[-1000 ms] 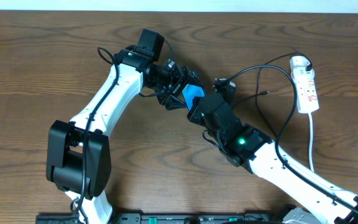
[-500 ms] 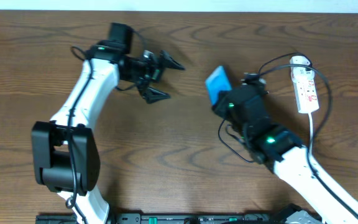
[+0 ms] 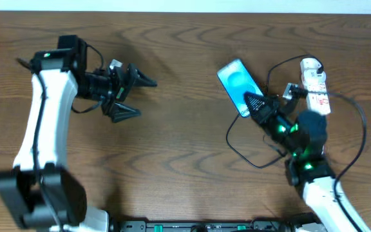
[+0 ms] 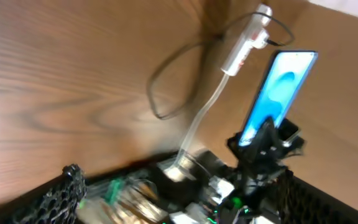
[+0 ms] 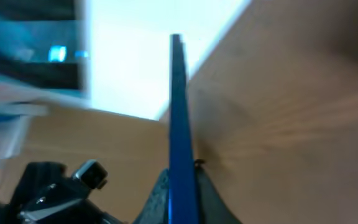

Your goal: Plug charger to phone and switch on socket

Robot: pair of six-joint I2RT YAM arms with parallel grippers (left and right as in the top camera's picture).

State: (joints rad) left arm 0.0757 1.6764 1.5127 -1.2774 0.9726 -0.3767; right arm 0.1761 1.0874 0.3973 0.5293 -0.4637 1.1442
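My right gripper (image 3: 255,103) is shut on the lower end of the phone (image 3: 238,85), whose screen is lit light blue. It holds the phone tilted, just left of the white socket strip (image 3: 317,89). In the right wrist view the phone (image 5: 178,118) shows edge-on between the fingers (image 5: 179,193). In the left wrist view the phone (image 4: 278,93) stands up to the right of the socket strip (image 4: 244,46). The black charger cable (image 3: 236,138) loops on the table under the right arm; its plug tip is hidden. My left gripper (image 3: 143,96) is open and empty at the far left.
The strip's white cord (image 4: 201,118) runs toward the table's front edge. The black cable loop (image 4: 163,93) lies beside it. Bare wooden table (image 3: 185,154) lies between the two arms.
My left gripper came off the phone and drew back to the left, open. My right gripper carried the phone to the right, toward the socket strip, with the screen now facing up.
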